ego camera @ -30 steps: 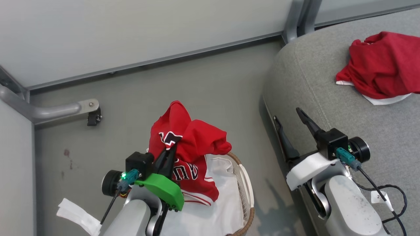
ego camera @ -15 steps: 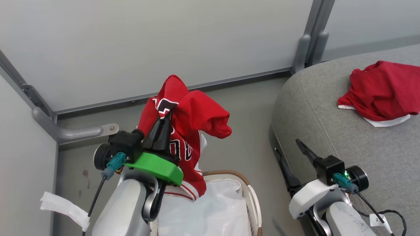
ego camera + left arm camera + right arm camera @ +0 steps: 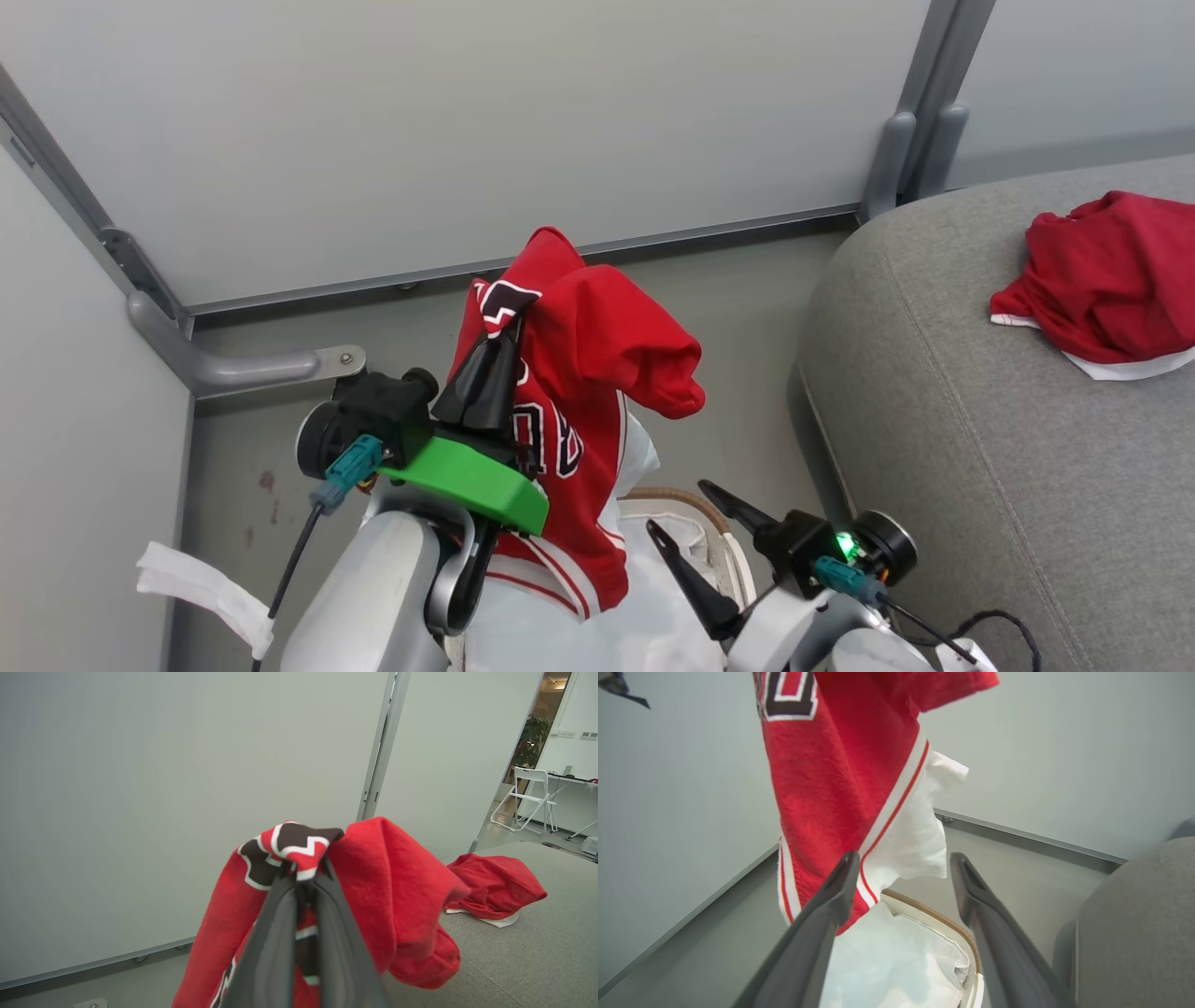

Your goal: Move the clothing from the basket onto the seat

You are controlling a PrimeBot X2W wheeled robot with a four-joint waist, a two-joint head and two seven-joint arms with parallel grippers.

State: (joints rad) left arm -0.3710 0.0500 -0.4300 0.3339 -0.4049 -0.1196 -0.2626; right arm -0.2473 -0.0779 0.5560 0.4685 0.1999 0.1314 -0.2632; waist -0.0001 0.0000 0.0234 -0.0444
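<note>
My left gripper (image 3: 504, 327) is shut on a red jersey (image 3: 597, 364) and holds it up above the basket (image 3: 695, 497). The cloth drapes down over the fingers (image 3: 280, 942); its black-and-white lettering shows at the pinch. White cloth of the held garment (image 3: 920, 830) hangs behind the jersey's striped hem. My right gripper (image 3: 677, 506) is open over the basket rim (image 3: 934, 911), close to that hem (image 3: 873, 849) without touching it. A second red jersey (image 3: 1111, 275) lies crumpled on the grey seat (image 3: 980, 420).
Pale wall panels with grey metal posts (image 3: 920, 112) close in the corner behind the basket. A metal bracket (image 3: 252, 369) sits on the floor at left. A white tag (image 3: 201, 597) hangs from my left arm's cable. A white folding chair (image 3: 528, 798) stands far off.
The head camera has tilted up. My left gripper has lifted the jersey higher, clear above the basket. My right gripper has swung left from beside the seat to over the basket.
</note>
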